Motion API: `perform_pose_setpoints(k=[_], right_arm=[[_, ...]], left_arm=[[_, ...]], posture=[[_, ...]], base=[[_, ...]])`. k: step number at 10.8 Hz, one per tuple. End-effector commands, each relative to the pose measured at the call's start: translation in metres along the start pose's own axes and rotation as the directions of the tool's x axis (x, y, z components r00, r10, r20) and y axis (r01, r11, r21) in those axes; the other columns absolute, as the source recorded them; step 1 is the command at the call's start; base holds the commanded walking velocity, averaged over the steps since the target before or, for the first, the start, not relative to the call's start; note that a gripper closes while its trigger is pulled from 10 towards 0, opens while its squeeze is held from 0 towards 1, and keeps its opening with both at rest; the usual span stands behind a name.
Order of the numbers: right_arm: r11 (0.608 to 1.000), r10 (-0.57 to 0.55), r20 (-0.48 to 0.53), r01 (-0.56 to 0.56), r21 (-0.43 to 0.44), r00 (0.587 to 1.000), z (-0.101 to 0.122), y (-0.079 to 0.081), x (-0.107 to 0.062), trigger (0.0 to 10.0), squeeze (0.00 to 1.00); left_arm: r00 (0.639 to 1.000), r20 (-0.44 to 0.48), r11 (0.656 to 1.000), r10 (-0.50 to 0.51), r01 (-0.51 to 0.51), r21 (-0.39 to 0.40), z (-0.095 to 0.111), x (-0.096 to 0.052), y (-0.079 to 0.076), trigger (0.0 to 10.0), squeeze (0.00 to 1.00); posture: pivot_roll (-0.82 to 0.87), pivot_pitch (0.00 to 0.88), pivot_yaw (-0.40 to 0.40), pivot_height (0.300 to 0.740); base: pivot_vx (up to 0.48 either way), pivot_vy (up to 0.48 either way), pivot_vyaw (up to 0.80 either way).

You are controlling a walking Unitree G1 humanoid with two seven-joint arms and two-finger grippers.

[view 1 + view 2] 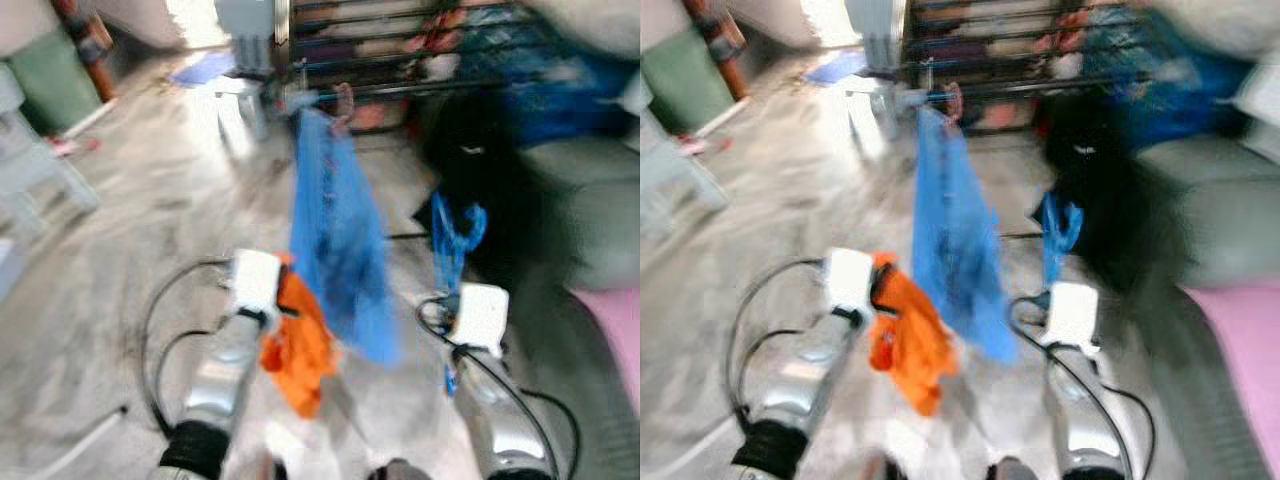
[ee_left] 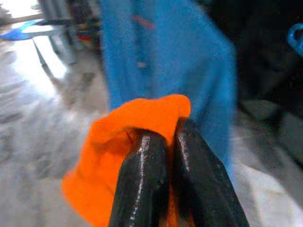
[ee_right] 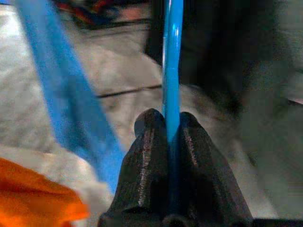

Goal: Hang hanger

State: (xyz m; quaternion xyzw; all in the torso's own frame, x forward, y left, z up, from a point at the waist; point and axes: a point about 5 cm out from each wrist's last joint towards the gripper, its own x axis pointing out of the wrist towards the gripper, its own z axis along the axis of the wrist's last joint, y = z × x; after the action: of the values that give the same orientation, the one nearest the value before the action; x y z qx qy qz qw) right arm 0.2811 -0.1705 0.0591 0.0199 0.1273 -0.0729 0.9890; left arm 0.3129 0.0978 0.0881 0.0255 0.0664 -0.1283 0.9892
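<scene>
The hanging is not yet done, by the look of it. The right pincer (image 3: 173,130) is clamped on the blue hanger (image 3: 171,56), which stands up from between its fingers, short of the drying rack (image 1: 400,60) and to the right of the blue cloth (image 1: 335,240) that hangs from the rack's near bar. The left pincer (image 2: 165,142) is closed tight on an orange cloth (image 2: 128,142), held low, just in front of the blue cloth and to its left.

Still to do, as I judge it: bring the hanger up to a bar of the rack, hook it on and let go. Whether the orange cloth is meant to go on the hanger first cannot be told from here. The head views are blurred, so the rack's bars are hard to separate.

No brand, label or writing can be read anywhere.
</scene>
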Motion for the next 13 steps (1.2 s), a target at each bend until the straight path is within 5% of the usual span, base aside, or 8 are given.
perform_pose_setpoints(k=[1, 5, 13], right_arm=[[0.999, 0.036, 0.006, -0.036, 0.004, 0.999, 0.005, 0.009, 0.001, 10.0, 0.0], [0.999, 0.044, -0.029, -0.044, -0.01, 0.999, 0.0, 0.003, 0.003, 10.0, 0.0], [0.982, 0.174, -0.078, -0.179, -0.062, 0.982, -0.006, 0.027, -0.001, 10.0, 0.0]], left_arm=[[0.999, 0.019, 0.999, 0.028, -0.029, 0.02, 0.006, 0.0, 0.01, 10.0, 0.0], [0.999, 0.019, 0.999, 0.026, -0.026, 0.029, 0.007, 0.0, 0.009, 10.0, 0.0], [0.999, 0.044, 1.0, 0.006, -0.005, -0.024, 0.012, 0.0, -0.003, 10.0, 0.0]], posture=[[-0.07, 0.104, 0.049, 0.74], [-0.07, 0.111, 0.051, 0.74], [-0.08, 0.157, 0.053, 0.74]], base=[[-0.3, 0.0, 0.0], [-0.299, 0.0, 0.0], [-0.184, 0.0, 0.0]])
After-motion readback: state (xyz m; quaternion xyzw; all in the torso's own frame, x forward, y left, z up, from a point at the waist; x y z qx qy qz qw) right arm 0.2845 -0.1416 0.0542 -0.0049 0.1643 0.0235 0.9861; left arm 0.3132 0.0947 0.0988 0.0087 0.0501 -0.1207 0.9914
